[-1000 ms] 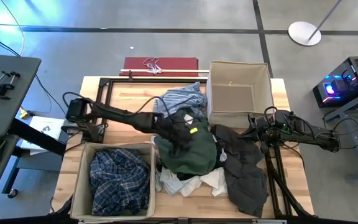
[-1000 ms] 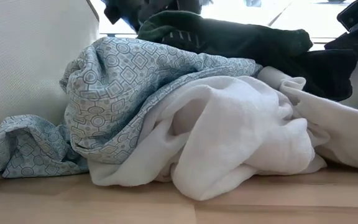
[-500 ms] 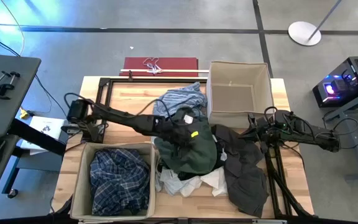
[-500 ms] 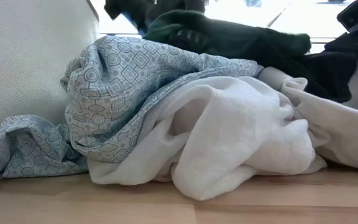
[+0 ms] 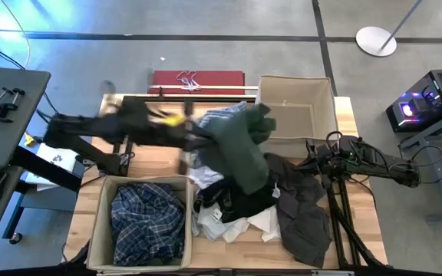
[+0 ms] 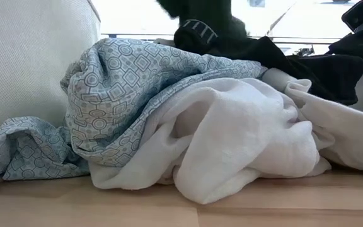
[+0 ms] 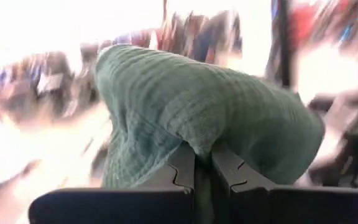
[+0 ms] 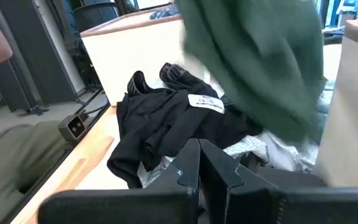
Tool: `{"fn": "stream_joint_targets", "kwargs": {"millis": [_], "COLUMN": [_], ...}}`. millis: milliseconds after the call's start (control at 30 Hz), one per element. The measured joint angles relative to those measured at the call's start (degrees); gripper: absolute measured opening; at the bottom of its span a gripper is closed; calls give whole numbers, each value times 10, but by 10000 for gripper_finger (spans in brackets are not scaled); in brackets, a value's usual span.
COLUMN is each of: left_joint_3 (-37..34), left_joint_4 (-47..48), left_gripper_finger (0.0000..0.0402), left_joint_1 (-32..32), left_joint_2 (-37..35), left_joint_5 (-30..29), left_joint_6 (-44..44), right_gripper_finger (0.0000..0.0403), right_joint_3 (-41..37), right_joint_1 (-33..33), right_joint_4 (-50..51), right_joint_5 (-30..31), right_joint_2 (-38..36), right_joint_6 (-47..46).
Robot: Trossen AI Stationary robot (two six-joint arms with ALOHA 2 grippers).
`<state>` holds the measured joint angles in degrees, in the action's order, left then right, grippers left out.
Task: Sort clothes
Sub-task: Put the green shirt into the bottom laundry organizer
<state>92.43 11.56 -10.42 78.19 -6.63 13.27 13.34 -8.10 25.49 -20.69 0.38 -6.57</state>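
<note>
The dark green top is raised above the pile of clothes in the middle of the table, with my left gripper shut on it. Below it lie a black piece with a white label, small white pieces, a light blue shirt and a charcoal grey piece. A navy-white plaid shirt fills the near-left box. My right gripper rests shut at the table's right, holding nothing. My left gripper pinches a fold of the green top between its two fingers, and the knit bulges out past the fingertips. The top is lifted and drapes down from the fingers. Its lower end is over the pile; I cannot tell whether it touches.
An empty beige fabric box stands at the far right. A dark red flat thing lies beyond the table's far edge. In the low view a blue patterned cloth and a white cloth lie heaped beside the near-left box's wall.
My left gripper has shut on the green top, then risen. The top has come up off the pile and now drapes in the air. The black piece that lay under it is uncovered.
</note>
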Motion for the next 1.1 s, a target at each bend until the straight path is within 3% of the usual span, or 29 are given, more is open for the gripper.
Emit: {"fn": "stream_joint_targets", "kwargs": {"millis": [167,233,367,500,633,733,800,933,1100], "left_joint_3": [101,140,214,269,265,233,220,216,216], "left_joint_4": [-43,-57,-45,129,299,358,379,455,603], "left_gripper_finger": [1,1,1,1,1,1,1,1,1], "left_joint_1": [-55,-89,-170,-229,-267,-273,-274,-294,-331], "left_joint_2": [-21,-20,-17,-20,-14,1,13,29,47], "left_joint_5": [167,181,88,-55,-226,-316,-330,-304,-299], "left_joint_6": [-11,-18,-9,25,-39,-103,-140,-216,-427], "right_gripper_finger": [0,0,0,0,0,0,0,0,0], "right_joint_3": [0,0,0,0,0,0,0,0,0], "right_joint_1": [0,0,0,0,0,0,0,0,0], "right_joint_4": [0,0,0,0,0,0,0,0,0], "right_joint_5": [1,1,1,2,2,2,2,2,2], "right_joint_2": [0,0,0,0,0,0,0,0,0], "right_joint_6": [0,0,0,0,0,0,0,0,0]}}
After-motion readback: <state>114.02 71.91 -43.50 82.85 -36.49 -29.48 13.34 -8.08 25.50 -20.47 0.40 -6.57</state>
